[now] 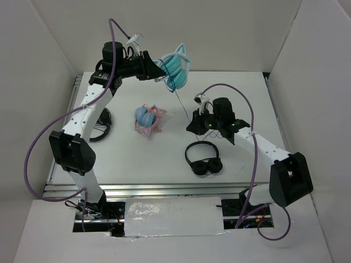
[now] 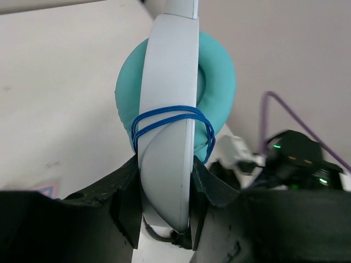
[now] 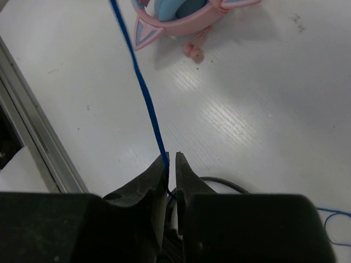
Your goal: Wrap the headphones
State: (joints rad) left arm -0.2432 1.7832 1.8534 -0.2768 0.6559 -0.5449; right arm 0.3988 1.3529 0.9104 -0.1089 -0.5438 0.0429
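The left jaws clamped the headphones (image 1: pixel 176 68) by the band, aloft over the worktop (image 1: pixel 137 164). Two loops of cable (image 3: pixel 143 90) circled it; the right jaws pinched the remaining length, unwound as yet.

Found open room at right of the surface (image 1: pixel 258 109); blocked at centre by pink headphones (image 1: pixel 147 119), lower centre by black headphones (image 1: pixel 205 166), upper centre by taut cable (image 1: pixel 182 104).
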